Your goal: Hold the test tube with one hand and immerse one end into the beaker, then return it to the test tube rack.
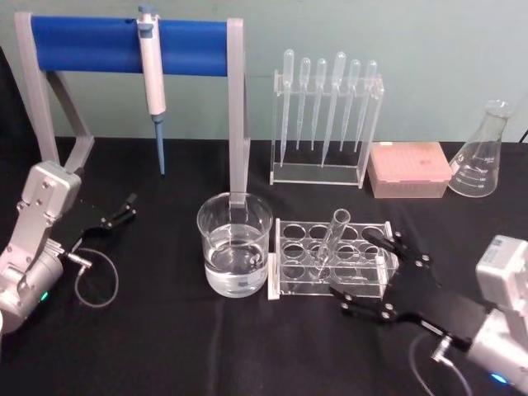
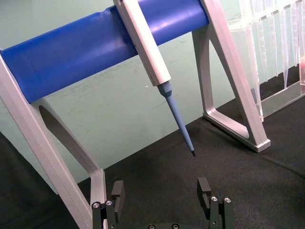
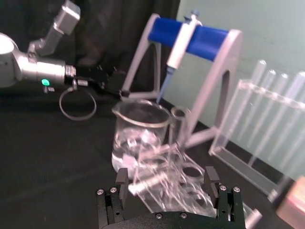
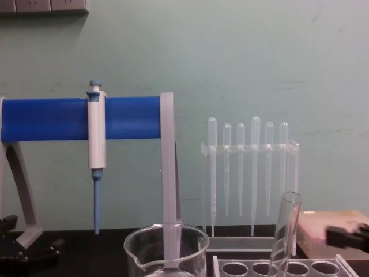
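Observation:
The test tube [image 1: 332, 238] leans in a clear rack [image 1: 375, 285] right of the beaker [image 1: 235, 246], which holds water. My right gripper [image 1: 350, 263] is open low at the rack's right end, one finger on each side, with the tube just ahead of it and untouched. In the right wrist view the open right gripper [image 3: 166, 177] faces the test tube [image 3: 178, 128] and the beaker [image 3: 139, 136]. The chest view shows the test tube [image 4: 285, 231] and the beaker [image 4: 166, 249] from the side. My left gripper [image 1: 124, 209] is open and empty at the far left, near the stand; the left gripper [image 2: 161, 191] shows its jaws wide apart.
A grey stand with a blue bar [image 1: 124, 43] holds a white-and-blue micropipette [image 1: 153, 82] at the back left. A clear rack of plastic pipettes [image 1: 326, 124], a pink tip box [image 1: 408, 169] and a conical flask [image 1: 483, 153] line the back right.

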